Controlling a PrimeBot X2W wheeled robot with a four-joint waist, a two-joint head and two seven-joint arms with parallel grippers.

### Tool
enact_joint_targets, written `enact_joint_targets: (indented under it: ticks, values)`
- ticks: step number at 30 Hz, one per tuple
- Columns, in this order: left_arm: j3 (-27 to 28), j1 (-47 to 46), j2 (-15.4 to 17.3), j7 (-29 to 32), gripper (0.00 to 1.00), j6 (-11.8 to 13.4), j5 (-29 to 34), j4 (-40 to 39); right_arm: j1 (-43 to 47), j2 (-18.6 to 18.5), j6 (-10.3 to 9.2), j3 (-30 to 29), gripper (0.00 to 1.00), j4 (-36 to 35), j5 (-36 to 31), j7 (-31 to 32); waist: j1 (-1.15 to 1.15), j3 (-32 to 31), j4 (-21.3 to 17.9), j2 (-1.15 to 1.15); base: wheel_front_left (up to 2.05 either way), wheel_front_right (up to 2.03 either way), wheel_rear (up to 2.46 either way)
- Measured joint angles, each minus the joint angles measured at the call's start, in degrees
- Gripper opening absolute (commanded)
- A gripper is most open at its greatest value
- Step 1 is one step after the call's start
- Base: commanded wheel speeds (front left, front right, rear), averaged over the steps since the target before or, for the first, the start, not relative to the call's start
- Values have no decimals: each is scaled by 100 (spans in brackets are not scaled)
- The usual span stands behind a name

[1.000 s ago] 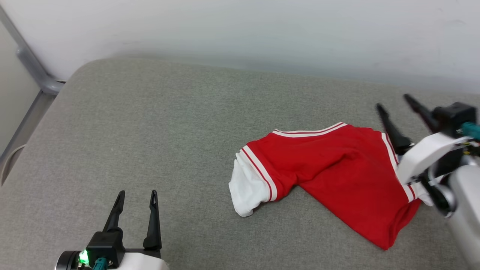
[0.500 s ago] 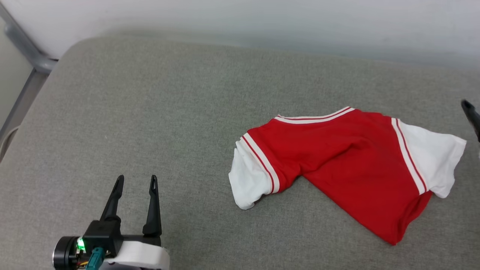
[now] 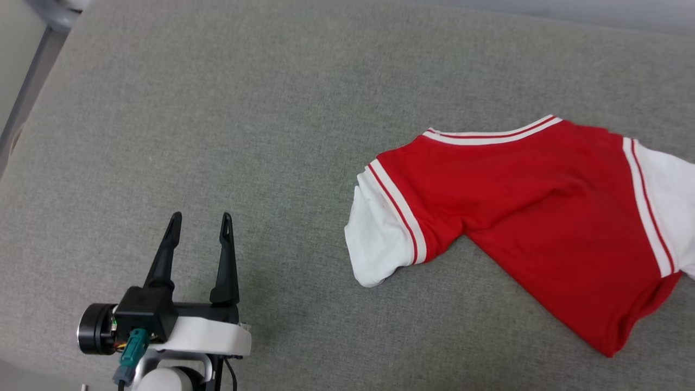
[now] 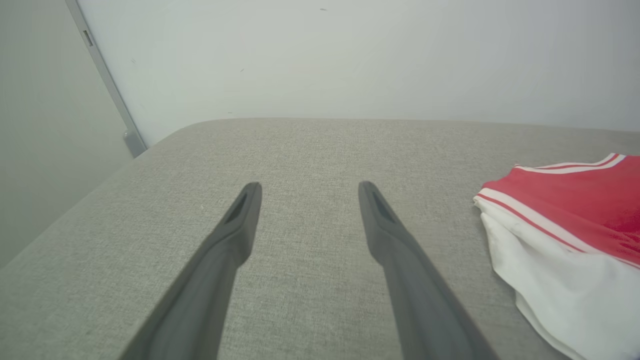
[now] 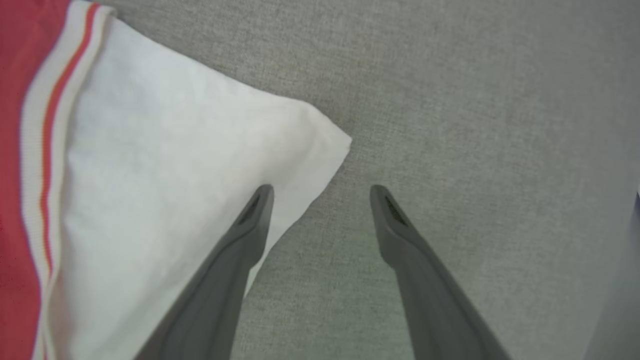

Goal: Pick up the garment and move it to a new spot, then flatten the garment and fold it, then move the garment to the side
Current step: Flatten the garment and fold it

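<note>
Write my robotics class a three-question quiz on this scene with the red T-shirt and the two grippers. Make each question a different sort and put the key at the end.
1. True or false: the left gripper has its jaws shut on the red T-shirt.
2. Multiple choice: in the right wrist view, one finger of the right gripper shows over which part of the T-shirt? A) the collar trim B) a white sleeve C) the red hem
3. Short answer: in the head view, on which side of the left gripper does the T-shirt lie on the grey cushion?
Key: 1 false, the jaws stand open over bare cushion. 2 B. 3 its right.
</note>
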Motion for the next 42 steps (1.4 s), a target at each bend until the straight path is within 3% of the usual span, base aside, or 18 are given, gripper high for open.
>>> enact_joint_targets:
  ticks: [9, 10, 11, 16, 22, 30, 34, 35, 36, 42]
  values:
    - [19, -163, 0, 0, 100, -5, -12, 12, 30, 83, -3, 37, 100, 299, -3, 66, 0, 291, 87, 0, 0, 0, 0]
    - [30, -163, 0, 0, 100, 2, -11, 21, 54, 96, -3, 37, 32, 308, 4, -35, 0, 278, 74, 0, 0, 0, 0]
    - [42, -163, 1, 0, 100, 2, -11, 32, 72, 111, -3, 33, 0, 313, 30, -165, 0, 260, 56, 0, 0, 0, 0]
    - [47, -126, 0, 0, 100, 5, 43, 64, 165, 269, 1, -40, 0, 292, 167, -742, 0, 92, -58, 0, 0, 0, 0]
    - [90, 38, -1, 0, 100, 4, 102, 120, 588, 148, 1, -182, 0, 57, 476, -1224, 0, -235, -212, 0, 0, 0, 0]
    - [124, 289, 1, 0, 100, 2, 146, 181, 2003, -112, 1, -761, 0, -130, 683, -1277, 0, -662, -359, 0, 0, 0, 0]
    - [130, 388, -1, 0, 100, 7, 151, 177, 2586, 9, 0, -1049, 0, -213, 739, -1233, -1, -800, -402, 0, 0, 0, 0]
    - [136, 418, -1, 0, 100, 7, 151, 183, 2666, 79, 0, -1113, 45, -254, 725, -1254, -1, -827, -415, 0, 0, 0, 0]
    - [144, 433, 0, 0, 100, 3, 151, 183, 2727, 148, 1, -1184, 100, -324, 668, -1345, -1, -851, -430, 0, 0, 0, 0]
    - [229, 424, 21, 0, 100, -103, 196, 203, 2717, 665, 0, -1794, 100, -857, -111, -2681, -1, -1009, -519, 0, 0, 0, 0]
